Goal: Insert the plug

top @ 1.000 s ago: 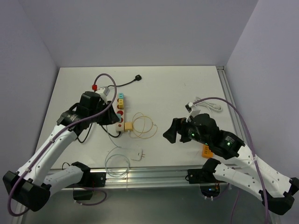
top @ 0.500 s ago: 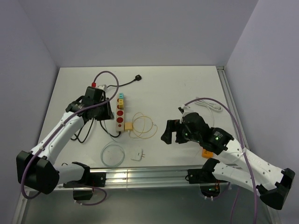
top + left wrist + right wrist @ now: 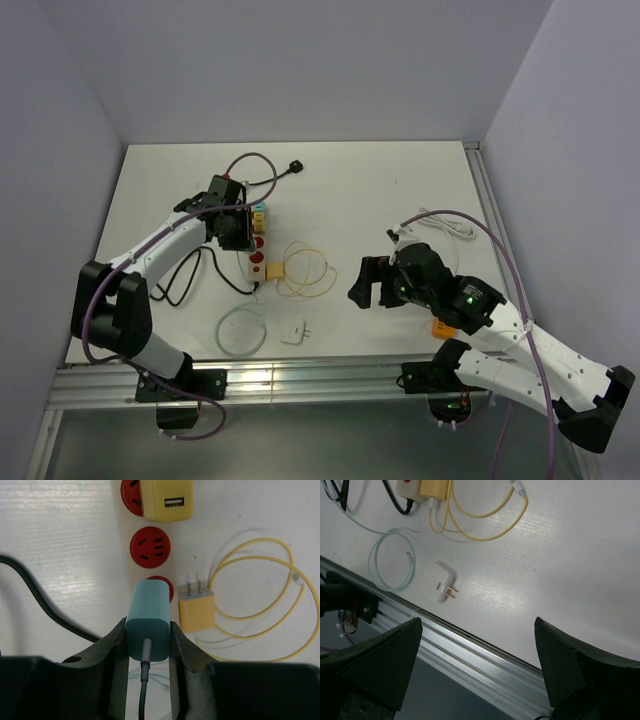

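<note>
Our left gripper (image 3: 147, 628) is clamped on the teal plug (image 3: 148, 611), one finger on each flat side, with the plug's grey cord running back between them. The plug's front end sits over a red socket (image 3: 161, 582) of the power strip (image 3: 123, 550) and hides most of it. We cannot tell whether the prongs are in. Beyond it a second red socket (image 3: 150, 544) lies bare, and past that a yellow adapter (image 3: 167, 499) sits in the strip. A yellow plug (image 3: 196, 609) lies just beside the strip, its yellow cable (image 3: 287, 580) looped on the surface (image 3: 60, 540). Our right gripper (image 3: 477, 625) hangs spread wide and empty, well apart from the strip. Below it on the surface are a white charger (image 3: 439, 582) and a pale green cable coil (image 3: 392, 560).
</note>
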Controlling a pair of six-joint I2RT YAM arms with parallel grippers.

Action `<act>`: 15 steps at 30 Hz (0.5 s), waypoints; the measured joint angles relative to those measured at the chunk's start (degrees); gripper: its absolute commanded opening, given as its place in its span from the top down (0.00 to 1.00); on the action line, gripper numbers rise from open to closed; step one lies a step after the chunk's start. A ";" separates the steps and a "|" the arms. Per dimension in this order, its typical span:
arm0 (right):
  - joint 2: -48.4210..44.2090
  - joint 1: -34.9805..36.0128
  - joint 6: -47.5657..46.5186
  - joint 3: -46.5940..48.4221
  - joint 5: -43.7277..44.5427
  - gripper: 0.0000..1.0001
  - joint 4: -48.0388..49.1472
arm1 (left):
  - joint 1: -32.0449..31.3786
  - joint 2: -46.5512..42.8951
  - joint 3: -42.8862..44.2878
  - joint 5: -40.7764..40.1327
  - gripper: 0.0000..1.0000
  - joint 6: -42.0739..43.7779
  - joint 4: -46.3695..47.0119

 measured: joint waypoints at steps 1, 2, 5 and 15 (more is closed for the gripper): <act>-0.42 0.00 0.00 0.00 -0.04 0.00 0.00 | 0.00 0.57 0.24 0.00 1.00 0.35 0.15; -0.76 0.00 0.00 0.00 -0.04 0.00 -0.02 | 0.00 1.01 0.46 -0.07 1.00 0.76 0.24; -0.98 0.00 0.02 0.00 -0.04 0.00 -0.04 | 0.00 1.95 1.90 -0.42 1.00 1.66 0.22; -0.98 0.00 0.20 -0.13 -0.24 0.00 0.02 | 0.00 6.47 7.63 -0.42 1.00 3.89 -0.07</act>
